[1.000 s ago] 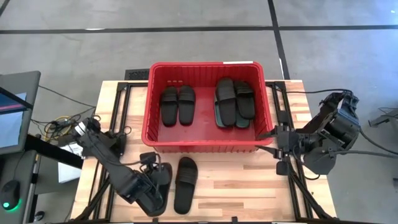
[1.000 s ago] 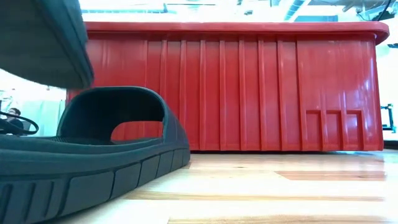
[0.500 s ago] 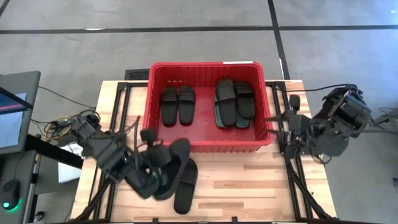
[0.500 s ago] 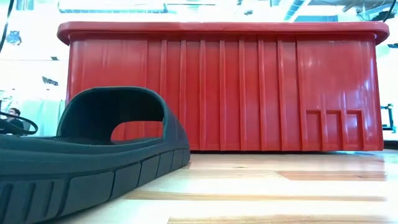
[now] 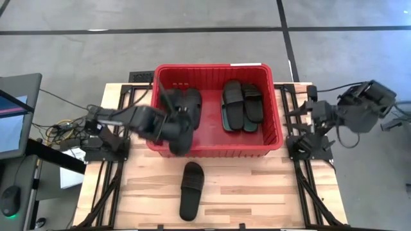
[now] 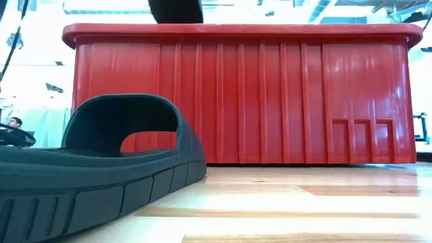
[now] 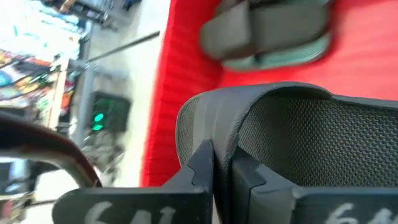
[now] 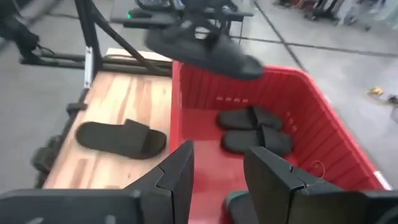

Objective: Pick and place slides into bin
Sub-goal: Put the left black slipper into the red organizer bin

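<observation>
The red bin (image 5: 270, 138) stands at the table's far middle. Inside it a black pair (image 8: 255, 130) lies flat at the left, and a stack of slides (image 5: 243, 106) with teal-green beneath lies at the right. One black slide (image 5: 191, 189) rests sole-down on the wood in front of the bin. My left gripper (image 5: 166, 120) is shut on another black slide (image 5: 181, 136), held over the bin's near left part. My right gripper (image 8: 217, 155) is open with nothing between its fingers, beyond the bin's right wall (image 5: 316, 108). My left gripper pinches the held slide's wide strap at its edge (image 7: 205, 134) between its two fingers (image 7: 202, 163), near where the strap meets the sole. It comes from the table's left, slanting downward. The slide hangs tilted and clear above the bin's rim (image 8: 205, 46).
The bin's front wall (image 6: 243, 94) fills the low view, with the lying slide (image 6: 101, 169) close in front of it. Bare wood lies to the right of that slide (image 5: 257, 186). Dark frame rails run along both table sides (image 5: 119, 115).
My left gripper has risen from the table's near left and swung toward the far edge and the bin, turning as it went. Its slide has come off the wood and now hangs above the bin's near left part. My right arm has drawn back toward the table's right edge.
</observation>
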You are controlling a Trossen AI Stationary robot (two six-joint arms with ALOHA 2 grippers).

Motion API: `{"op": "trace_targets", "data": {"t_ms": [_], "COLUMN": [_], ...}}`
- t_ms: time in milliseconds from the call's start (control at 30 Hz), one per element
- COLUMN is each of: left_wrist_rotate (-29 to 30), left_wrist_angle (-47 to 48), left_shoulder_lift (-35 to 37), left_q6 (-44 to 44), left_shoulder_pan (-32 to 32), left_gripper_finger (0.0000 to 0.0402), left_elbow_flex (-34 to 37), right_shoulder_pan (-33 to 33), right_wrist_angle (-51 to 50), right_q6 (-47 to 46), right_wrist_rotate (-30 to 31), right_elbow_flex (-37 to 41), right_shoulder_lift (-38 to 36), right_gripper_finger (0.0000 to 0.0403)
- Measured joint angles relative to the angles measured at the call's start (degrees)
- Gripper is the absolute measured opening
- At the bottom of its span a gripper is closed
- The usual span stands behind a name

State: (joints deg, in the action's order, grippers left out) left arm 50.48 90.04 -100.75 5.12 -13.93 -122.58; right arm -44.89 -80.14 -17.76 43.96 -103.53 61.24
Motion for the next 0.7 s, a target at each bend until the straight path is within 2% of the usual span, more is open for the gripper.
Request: {"op": "trace_targets", "data": {"t_ms": [200,400,700], "left_wrist_rotate": [-1.67,-7.98,-14.10], "left_wrist_angle": [-0.09,-2.17,-15.23], "left_shoulder_lift": [0.02,0.02,0.04], "left_q6": [-12.65,-17.44,-29.50], "left_shoulder_pan": [12.39,22.81,28.91], "left_gripper_finger": [0.0000,0.0000,0.0000], "left_elbow_flex": [0.74,3.25,8.20], "right_shoulder_pan": [2.28,2.26,2.24], "right_wrist_angle": [5.55,16.44,15.47], "right_q6": [2.94,16.22,18.09], "right_wrist_rotate": [-11.71,-26.97,-35.91], "right_elbow_flex": [-0.11,-0.13,-0.16], "right_shoulder_lift": [-4.00,-7.42,-10.50], "right_gripper_finger": [0.0127,0.0127,0.0127]}}
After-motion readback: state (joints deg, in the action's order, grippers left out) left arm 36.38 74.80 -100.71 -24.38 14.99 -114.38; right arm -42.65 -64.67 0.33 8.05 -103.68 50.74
